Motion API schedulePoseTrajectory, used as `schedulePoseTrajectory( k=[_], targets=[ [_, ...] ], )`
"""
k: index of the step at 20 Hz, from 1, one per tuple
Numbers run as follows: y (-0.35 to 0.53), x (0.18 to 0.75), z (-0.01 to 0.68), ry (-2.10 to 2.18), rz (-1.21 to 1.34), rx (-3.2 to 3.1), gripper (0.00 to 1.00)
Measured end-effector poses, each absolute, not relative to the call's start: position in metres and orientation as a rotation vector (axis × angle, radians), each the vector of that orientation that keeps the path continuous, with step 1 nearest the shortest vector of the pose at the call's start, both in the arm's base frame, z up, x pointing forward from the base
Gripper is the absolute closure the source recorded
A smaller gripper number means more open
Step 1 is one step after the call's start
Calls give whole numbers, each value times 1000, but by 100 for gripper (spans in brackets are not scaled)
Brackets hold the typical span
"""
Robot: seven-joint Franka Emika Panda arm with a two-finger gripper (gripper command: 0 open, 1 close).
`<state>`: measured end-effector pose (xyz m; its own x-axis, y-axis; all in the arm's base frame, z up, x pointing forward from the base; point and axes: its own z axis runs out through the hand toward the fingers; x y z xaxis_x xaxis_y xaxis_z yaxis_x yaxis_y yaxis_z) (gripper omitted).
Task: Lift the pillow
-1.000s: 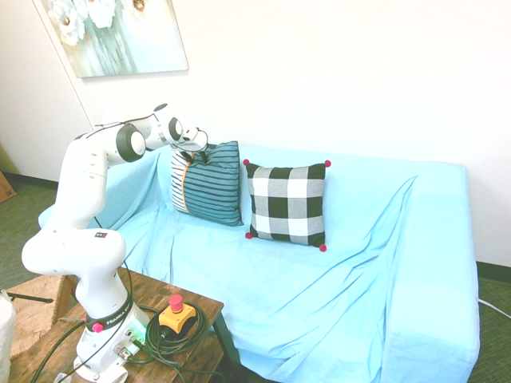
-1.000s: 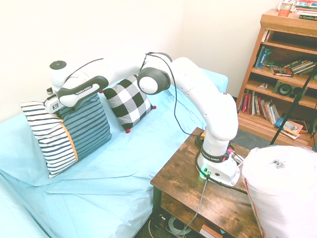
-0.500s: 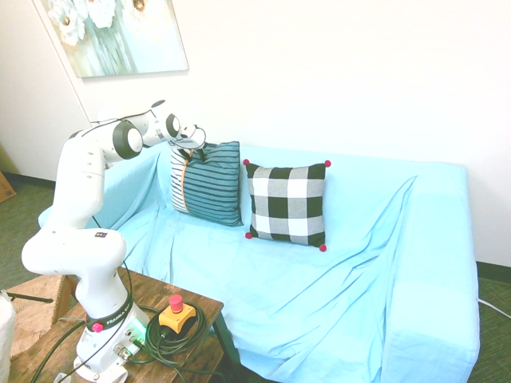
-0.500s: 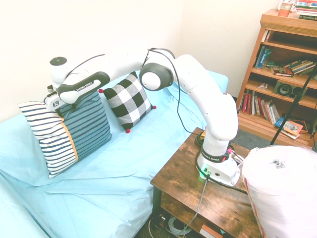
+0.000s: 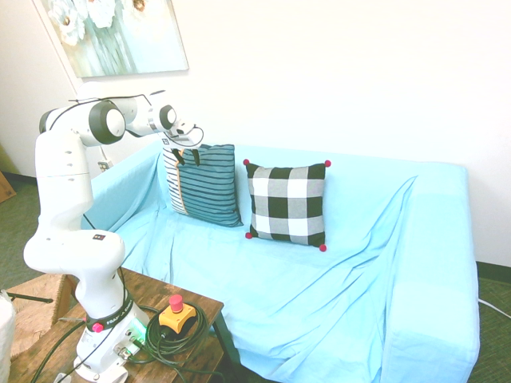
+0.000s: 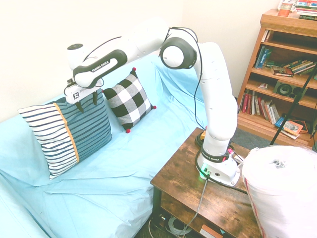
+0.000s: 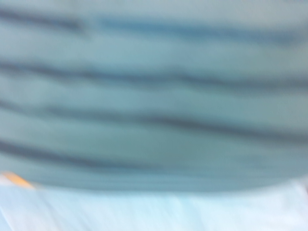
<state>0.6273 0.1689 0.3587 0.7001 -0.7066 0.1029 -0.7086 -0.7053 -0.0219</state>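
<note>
Since the earlier frame, the arm has swung higher and the gripper [image 6: 87, 100] now sits at the top edge of the pillow [image 6: 69, 130], its two fingers apart in front of the pillow's face. This striped teal pillow stands upright against the sofa [image 5: 335, 271] back, just beside the checked pillow [image 5: 287, 203]. Blurred stripes fill most of the wrist view.

The pillow [image 5: 204, 185] [image 6: 67, 130] [image 7: 154, 96] is square, dark teal, thinly striped, with a white striped band and an orange line; it stands upright against the sofa's [image 5: 335, 279] backrest, near one end.
</note>
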Motion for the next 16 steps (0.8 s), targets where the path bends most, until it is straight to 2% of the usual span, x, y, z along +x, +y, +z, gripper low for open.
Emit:
schedulePoseTrajectory(
  k=[8, 16],
  targets=[
    [133, 520, 302, -1180, -124, 2818, 0],
    [105, 406, 333, -1199, -118, 2863, 0]
  ],
)
